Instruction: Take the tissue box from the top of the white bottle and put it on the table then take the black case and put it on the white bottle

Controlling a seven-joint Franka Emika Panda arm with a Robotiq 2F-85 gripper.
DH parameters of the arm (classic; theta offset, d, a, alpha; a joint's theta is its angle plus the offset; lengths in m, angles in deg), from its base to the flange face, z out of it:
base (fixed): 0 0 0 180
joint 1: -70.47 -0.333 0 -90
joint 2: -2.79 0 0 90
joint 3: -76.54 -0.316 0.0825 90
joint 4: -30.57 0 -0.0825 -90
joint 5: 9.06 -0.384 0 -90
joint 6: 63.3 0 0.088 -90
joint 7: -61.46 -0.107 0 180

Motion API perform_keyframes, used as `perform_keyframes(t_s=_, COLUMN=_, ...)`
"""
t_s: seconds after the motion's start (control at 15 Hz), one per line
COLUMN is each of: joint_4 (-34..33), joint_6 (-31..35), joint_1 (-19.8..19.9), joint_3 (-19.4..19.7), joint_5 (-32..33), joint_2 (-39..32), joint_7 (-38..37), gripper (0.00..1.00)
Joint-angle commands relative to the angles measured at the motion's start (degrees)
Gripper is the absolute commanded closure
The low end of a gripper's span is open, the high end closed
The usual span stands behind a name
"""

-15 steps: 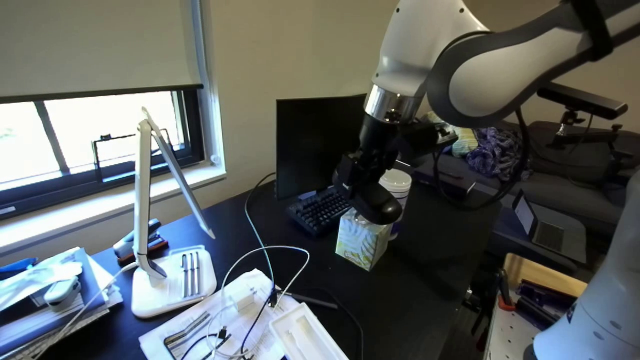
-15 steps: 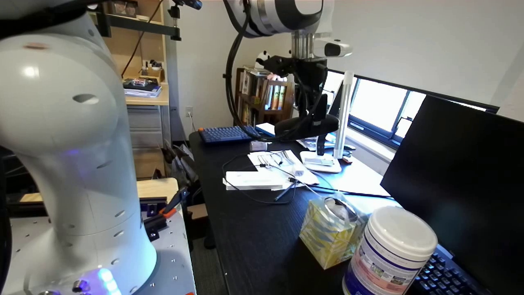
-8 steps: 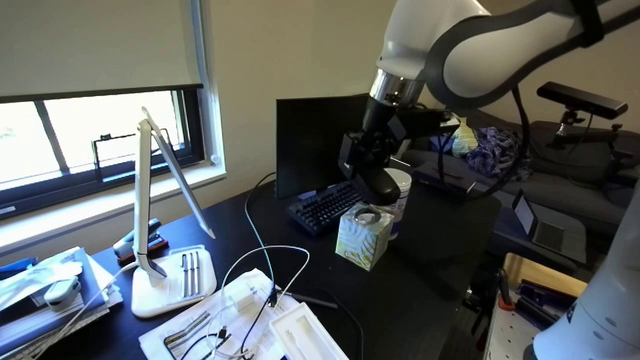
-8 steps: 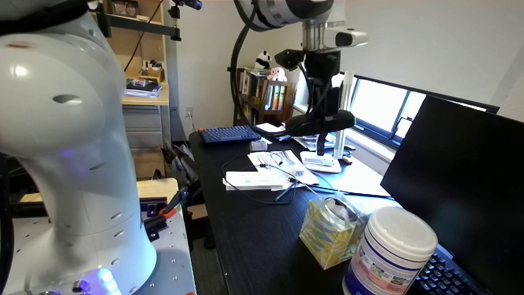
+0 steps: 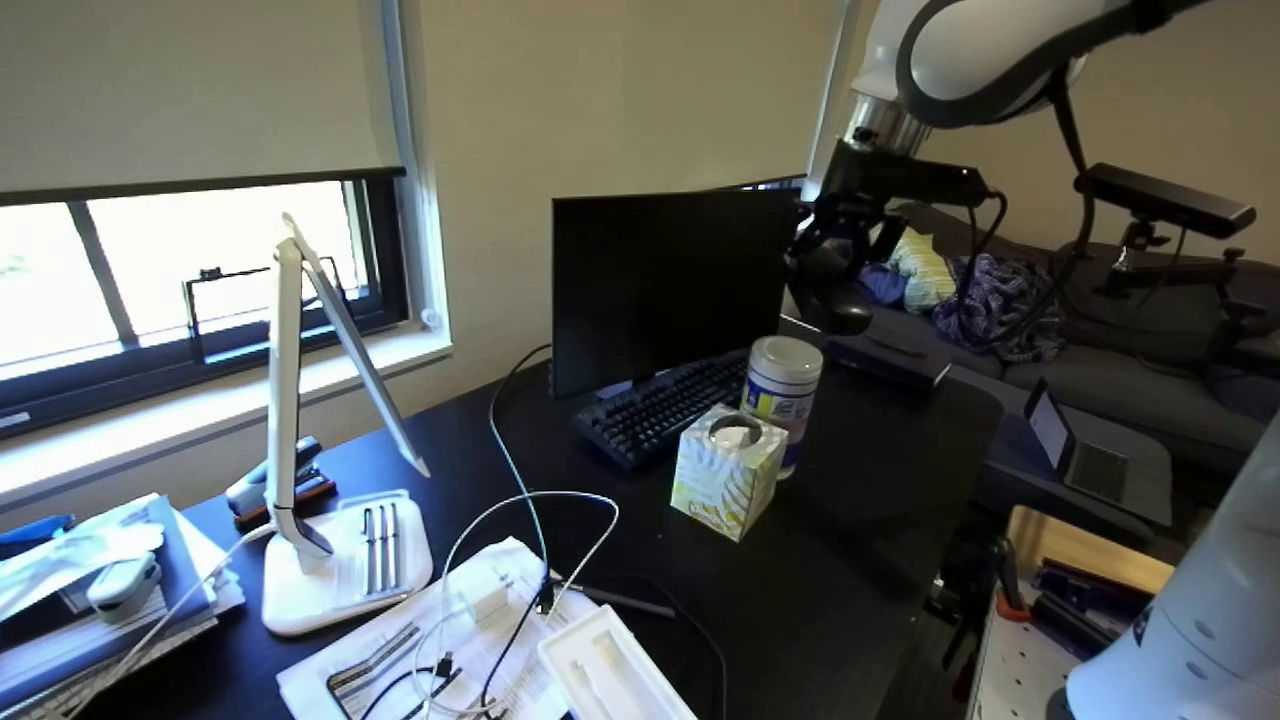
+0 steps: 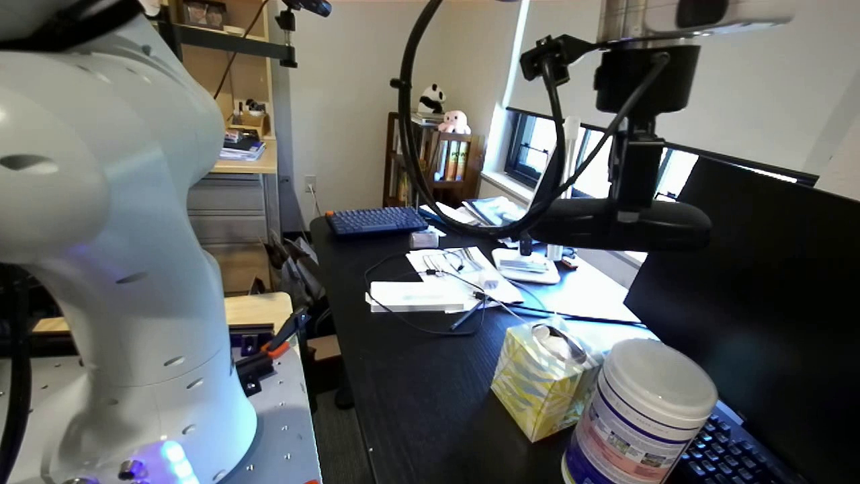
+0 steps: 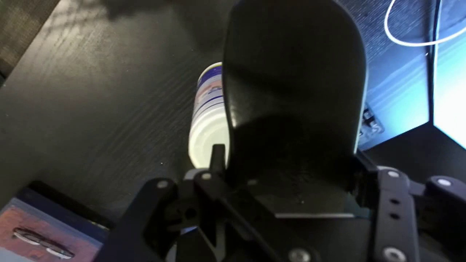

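Gripper (image 7: pixel 290 160) holds black case (image 7: pixel 295 87) clamped, up in the air, apart from white bottle (image 6: pixel 641 413). Tissue box (image 6: pixel 541 383) stands on black desk (image 6: pixel 416 396), just beside the bottle.

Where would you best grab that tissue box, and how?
Probably by two opposite side walls of the box, from above: it stands upright with flat sides, and the tissue at its top looks too soft. I'd choose walls clear of the bottle close by.

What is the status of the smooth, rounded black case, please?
Gripper shut on the case, held aloft. White plastic cylindrical bottle upright, case not yet on it. Possible obstacle: cube-shaped, yellow-patterned cardboard tissue box close beside it.
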Motion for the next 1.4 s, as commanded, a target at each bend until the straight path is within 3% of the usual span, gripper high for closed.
perform_keyframes(t_s=0.0, joint_4=-0.75, joint_6=1.25, joint_1=3.00, joint_3=3.05, joint_5=-3.54, joint_2=0.43, joint_7=0.28, gripper=0.48)
perform_keyframes(t_s=0.07, joint_4=-0.18, joint_6=0.24, joint_1=2.90, joint_3=1.56, joint_5=-1.69, joint_2=-0.02, joint_7=0.40, gripper=0.23)
perform_keyframes(t_s=0.27, joint_4=-0.68, joint_6=0.62, joint_1=3.71, joint_3=2.79, joint_5=-2.57, joint_2=-0.02, joint_7=0.50, gripper=0.23)
perform_keyframes(t_s=0.33, joint_4=-0.73, joint_6=0.62, joint_1=3.67, joint_3=2.72, joint_5=-2.63, joint_2=-0.02, joint_7=0.50, gripper=0.48)
perform_keyframes(t_s=0.53, joint_4=-1.65, joint_6=2.40, joint_1=4.73, joint_3=0.99, joint_5=-2.49, joint_2=-2.90, joint_7=-6.38, gripper=0.48)
perform_keyframes(t_s=0.87, joint_4=-4.47, joint_6=4.75, joint_1=6.09, joint_3=2.43, joint_5=-2.49, joint_2=-10.37, joint_7=-17.00, gripper=0.48)
perform_keyframes(t_s=1.33, joint_4=-8.51, joint_6=6.78, joint_1=4.63, joint_3=7.33, joint_5=-7.96, joint_2=-18.72, joint_7=-17.31, gripper=0.48)
